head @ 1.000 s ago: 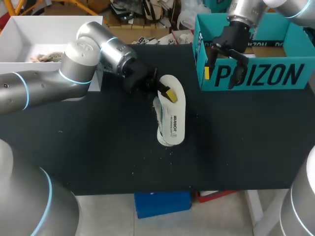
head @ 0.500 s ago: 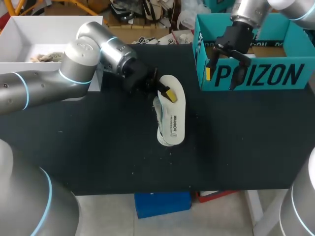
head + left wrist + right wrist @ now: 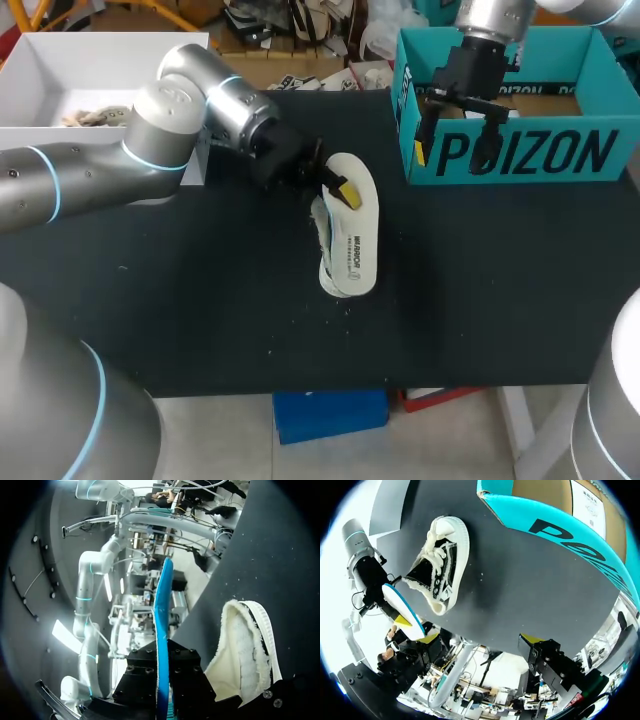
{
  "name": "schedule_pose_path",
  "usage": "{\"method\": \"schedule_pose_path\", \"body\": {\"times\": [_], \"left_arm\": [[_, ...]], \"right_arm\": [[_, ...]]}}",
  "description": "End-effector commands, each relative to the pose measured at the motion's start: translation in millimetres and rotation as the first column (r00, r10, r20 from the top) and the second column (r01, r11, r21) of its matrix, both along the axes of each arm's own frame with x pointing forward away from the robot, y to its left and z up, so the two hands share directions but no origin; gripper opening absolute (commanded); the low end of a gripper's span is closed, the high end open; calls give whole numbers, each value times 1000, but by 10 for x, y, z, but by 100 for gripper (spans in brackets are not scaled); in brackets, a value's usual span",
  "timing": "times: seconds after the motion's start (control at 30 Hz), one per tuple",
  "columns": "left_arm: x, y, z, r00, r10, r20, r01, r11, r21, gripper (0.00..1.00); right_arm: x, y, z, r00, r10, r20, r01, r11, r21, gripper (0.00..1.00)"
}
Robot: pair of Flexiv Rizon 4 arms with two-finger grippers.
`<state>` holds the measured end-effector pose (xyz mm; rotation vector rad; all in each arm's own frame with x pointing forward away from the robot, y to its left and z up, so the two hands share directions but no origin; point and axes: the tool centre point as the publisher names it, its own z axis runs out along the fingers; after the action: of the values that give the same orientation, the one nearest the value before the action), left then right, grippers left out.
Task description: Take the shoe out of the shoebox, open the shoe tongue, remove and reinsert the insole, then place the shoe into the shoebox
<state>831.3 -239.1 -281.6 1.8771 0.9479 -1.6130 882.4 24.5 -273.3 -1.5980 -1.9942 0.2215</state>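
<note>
Head view: shoe [image 3: 350, 262] lies on its side near the centre of the dark surface [image 3: 200, 300], white edge showing, long axis 12–6 o'clock. L arm comes in from 9 o'clock. The L tool [image 3: 336, 186] is clamped on the insole [image 3: 358, 172], one yellow tip across the insole's top face. The insole covers most of the shoe in this view; can't tell if they touch. Teal box [image 3: 560, 150] sits at approx 2 o'clock on the surface, well apart from the shoe. R tool [image 3: 455, 135] hangs over the box's front wall near its 9 o'clock corner, fingers wide, nothing btw them. L wrist view: insole [image 3: 163, 630] is seen edge-on, blue rim, pinched btw the two black fingers of the L tool [image 3: 163, 667]. The shoe [image 3: 245, 655] is just beside it, fleecy lining of the opening showing. R wrist view: R tool [image 3: 480, 640] is wide, yellow tips far apart, holding nothing. Ahead of it lies the shoe [image 3: 437, 562], black w/ white laces & toe cap, flat on its side. The insole [image 3: 402, 611] is in the L tool, just beside the shoe's heel end. The box [image 3: 560, 525] is near the shoe's toe end, not touching.
</note>
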Motion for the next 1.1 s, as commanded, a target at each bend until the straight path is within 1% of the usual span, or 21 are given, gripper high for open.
{"method": "schedule_pose_path", "body": {"times": [0.03, 0.1, 0.13, 0.3, 0.37, 0.43, 0.47, 0.57, 0.63, 0.67, 0.7, 1.03, 1.07, 1.1], "left_arm": [[0, -11, -6, 1000, 0, 2, 0, 1000, 2, 0], [0, -20, -11, 1000, -2, 2, 2, 1000, 2, 0], [0, -24, -14, 1000, -2, 1, 2, 1000, 2, 0], [-3, -36, -20, 1000, -6, 0, 6, 1000, 3, 0], [-3, -38, -19, 1000, -6, 0, 6, 1000, 3, 0], [-4, -42, -18, 1000, -7, 0, 7, 1000, 3, 0], [-4, -47, -18, 1000, -8, 0, 8, 1000, 3, 0], [-4, -56, -20, 1000, -9, 0, 9, 1000, 5, 0], [-5, -57, -19, 1000, -10, 0, 10, 1000, 5, 0], [-5, -58, -17, 1000, -10, 0, 10, 1000, 5, 0], [-5, -58, -15, 1000, -9, 1, 9, 1000, 6, 0], [-3, -46, 3, 1000, -8, 1, 8, 1000, 2, 0], [-3, -48, 2, 1000, -9, 1, 9, 1000, 0, 0], [-3, -51, 0, 1000, -10, 0, 10, 1000, -1, 0]], "right_arm": [[-270, -29, 41, 976, -68, 206, 65, 998, 24, 100], [-303, -32, 22, 973, -79, 216, 72, 997, 43, 100], [-314, -37, 10, 975, -86, 206, 77, 996, 52, 100], [-359, -54, -35, 971, -131, 198, 102, 983, 152, 100], [-397, -53, -45, 962, -168, 214, 124, 971, 205, 100], [-418, -46, -50, 956, -191, 222, 142, 966, 215, 100], [-432, -44, -50, 949, -208, 236, 150, 958, 243, 100], [-467, -23, -43, 932, -247, 264, 173, 946, 274, 100], [-481, -6, -17, 925, -252, 286, 175, 947, 269, 100], [-481, 5, 0, 930, -234, 283, 163, 954, 252, 100], [-472, 19, 9, 943, -208, 261, 153, 964, 215, 100], [-472, 19, 9, 943, -208, 261, 153, 964, 215, 100], [-480, 8, -5, 948, -214, 237, 137, 944, 301, 100], [-492, 11, -29, 951, -212, 226, 118, 923, 366, 100]]}}
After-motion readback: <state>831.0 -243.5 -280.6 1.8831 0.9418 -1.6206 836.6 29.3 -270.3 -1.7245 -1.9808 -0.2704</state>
